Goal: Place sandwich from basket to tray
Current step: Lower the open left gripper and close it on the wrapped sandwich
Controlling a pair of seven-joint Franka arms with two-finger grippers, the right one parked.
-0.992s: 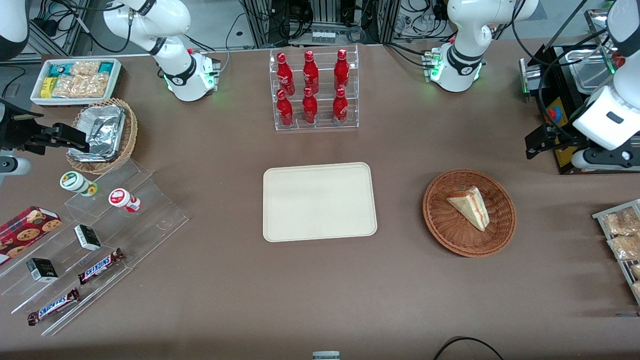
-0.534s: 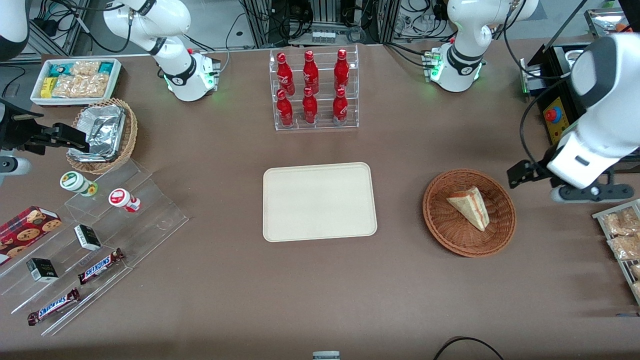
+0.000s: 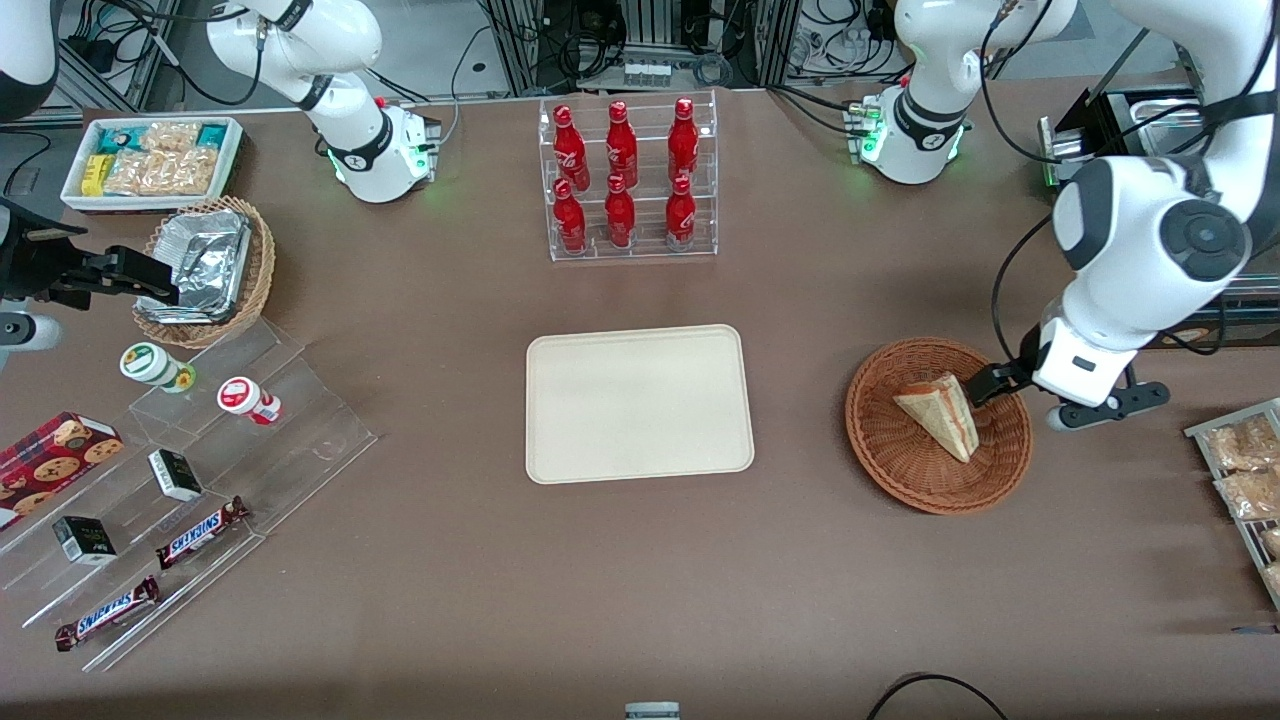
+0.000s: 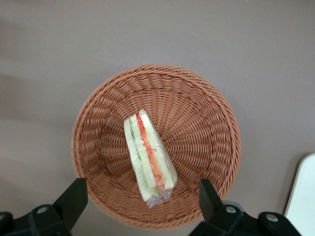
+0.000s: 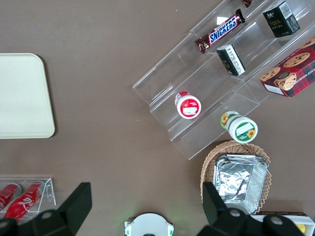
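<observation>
- Front view: the sandwich (image 3: pixel 938 414) is found lying in the basket (image 3: pixel 890 455), with its filling edge turned toward the working arm's end of the table.
- Front view: the basket is set on the brown table (image 3: pixel 600 580), well apart from the tray (image 3: pixel 638 404), which lies flat at the table's middle with nothing on it.
- Front view: the gripper (image 3: pixel 985 386) is held over the basket's rim at the side toward the working arm's end, just beside the sandwich's wide end; contact with the sandwich cannot be confirmed.
- Front view: a clear rack with 6 red bottles (image 3: pixel 625 180) is noted farther from the camera than the tray. A tan basket with foil (image 3: pixel 208 268) and a stepped clear display with snack items (image 3: pixel 190 480) are noted toward the parked arm's end.
- Left wrist view: the sandwich (image 4: pixel 149 157) is seen wrapped in clear film, resting on the woven floor of the basket (image 4: pixel 206 128), with green and red layers visible along its cut edge.
- Left wrist view: the gripper (image 4: pixel 140 199) is spread wide, with nothing between the fingers (image 4: pixel 74 196); the sandwich's wide end lies in line with the gap, lower than the fingers.
- Left wrist view: a cream corner of the tray (image 4: pixel 304 196) is visible beside the basket.
- Right wrist view: the tray (image 5: pixel 22 96) and the stepped display (image 5: pixel 206 88) are seen from above; the gripper is shown, but not the sandwich.
</observation>
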